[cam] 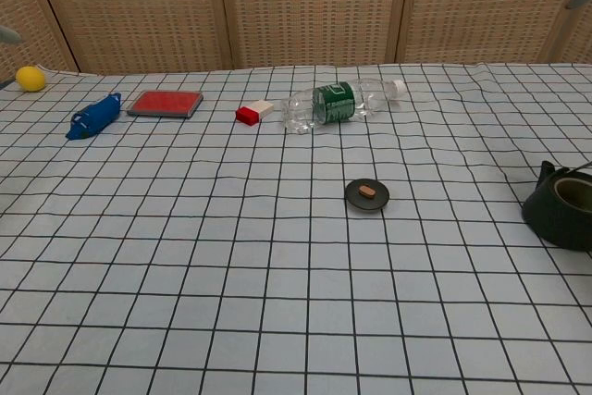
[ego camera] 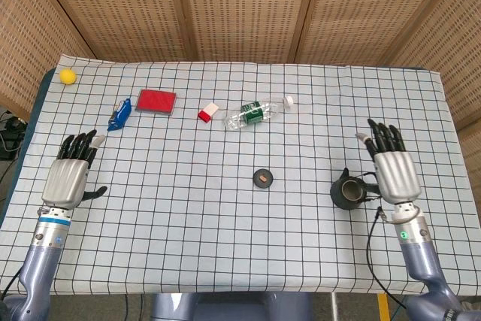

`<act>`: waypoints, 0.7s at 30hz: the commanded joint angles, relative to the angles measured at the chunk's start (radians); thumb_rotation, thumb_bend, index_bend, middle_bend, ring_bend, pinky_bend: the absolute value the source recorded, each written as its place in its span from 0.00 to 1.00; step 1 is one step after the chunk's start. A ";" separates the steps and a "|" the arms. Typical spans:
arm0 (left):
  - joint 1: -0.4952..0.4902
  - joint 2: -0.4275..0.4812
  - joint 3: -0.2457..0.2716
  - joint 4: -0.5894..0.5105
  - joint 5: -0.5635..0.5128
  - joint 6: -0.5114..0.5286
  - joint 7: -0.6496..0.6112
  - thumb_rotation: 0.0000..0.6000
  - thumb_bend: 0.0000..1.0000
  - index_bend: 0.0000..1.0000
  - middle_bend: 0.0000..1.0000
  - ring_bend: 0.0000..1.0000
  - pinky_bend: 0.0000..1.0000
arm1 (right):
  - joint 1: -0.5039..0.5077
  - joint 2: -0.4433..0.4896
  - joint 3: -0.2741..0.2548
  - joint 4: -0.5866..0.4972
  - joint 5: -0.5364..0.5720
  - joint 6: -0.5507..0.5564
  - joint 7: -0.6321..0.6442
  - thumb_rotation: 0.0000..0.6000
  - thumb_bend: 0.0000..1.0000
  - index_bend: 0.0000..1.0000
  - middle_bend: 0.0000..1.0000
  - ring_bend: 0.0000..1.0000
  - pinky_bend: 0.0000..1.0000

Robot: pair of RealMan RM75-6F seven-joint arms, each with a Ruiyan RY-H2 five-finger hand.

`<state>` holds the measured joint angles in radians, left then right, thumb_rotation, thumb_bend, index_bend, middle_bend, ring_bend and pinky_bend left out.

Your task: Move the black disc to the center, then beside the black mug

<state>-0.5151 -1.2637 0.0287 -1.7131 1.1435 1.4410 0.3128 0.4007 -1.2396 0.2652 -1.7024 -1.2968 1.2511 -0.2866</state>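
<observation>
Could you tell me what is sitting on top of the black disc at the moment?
A small orange-brown knob or tab sits at the centre of the disc; nothing else rests on it, and neither hand is over it. What lies beneath the disc is covered, presumably just the checked cloth.

I'm working in what looks like a robot test lab rather than a home. The table [ego camera: 225, 246] is covered with a white cloth printed in a black grid, the sort used for placing things by square. Woven rattan panels in wooden frames wall it in on three sides like a booth. The items laid out are unrelated props: a yellow ball [ego camera: 68, 75], a red pad [ego camera: 156, 101], a plastic bottle [ego camera: 257, 112].
</observation>
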 commanded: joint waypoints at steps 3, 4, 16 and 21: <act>0.011 0.028 -0.019 -0.001 0.025 -0.055 -0.043 1.00 0.07 0.00 0.00 0.00 0.00 | 0.130 -0.097 0.038 -0.059 0.123 -0.124 -0.140 1.00 0.28 0.29 0.00 0.00 0.00; 0.013 0.032 -0.022 -0.002 0.032 -0.064 -0.050 1.00 0.07 0.00 0.00 0.00 0.00 | 0.157 -0.122 0.041 -0.054 0.161 -0.148 -0.170 1.00 0.29 0.29 0.01 0.00 0.00; 0.035 0.062 -0.050 -0.013 0.076 -0.124 -0.103 1.00 0.07 0.00 0.00 0.00 0.00 | 0.335 -0.331 0.020 0.085 0.434 -0.239 -0.368 1.00 0.35 0.27 0.01 0.00 0.00; 0.046 0.073 -0.065 -0.015 0.079 -0.135 -0.122 1.00 0.07 0.00 0.00 0.00 0.00 | 0.367 -0.385 0.014 0.150 0.472 -0.248 -0.366 1.00 0.39 0.29 0.01 0.00 0.00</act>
<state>-0.4710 -1.1925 -0.0343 -1.7279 1.2229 1.3086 0.1934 0.7543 -1.6073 0.2829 -1.5715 -0.8364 1.0094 -0.6514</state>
